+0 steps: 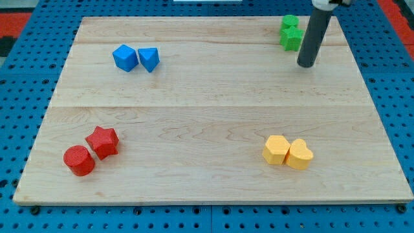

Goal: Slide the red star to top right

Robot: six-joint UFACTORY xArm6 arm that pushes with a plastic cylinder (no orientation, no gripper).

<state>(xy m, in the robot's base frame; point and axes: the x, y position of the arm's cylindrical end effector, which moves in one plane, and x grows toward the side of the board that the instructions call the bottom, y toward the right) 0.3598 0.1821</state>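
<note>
The red star (103,142) lies at the view's bottom left of the wooden board (207,110), touching a red cylinder (79,160) just below and left of it. My tip (306,65) is at the view's top right, far from the red star, just right of and below two green blocks (291,32). The rod rises from the tip toward the top edge of the view.
A blue cube-like block (125,57) and a blue wedge-like block (149,59) sit side by side at the top left. A yellow hexagon-like block (277,149) and a yellow heart (299,155) touch at the bottom right. A blue pegboard surrounds the board.
</note>
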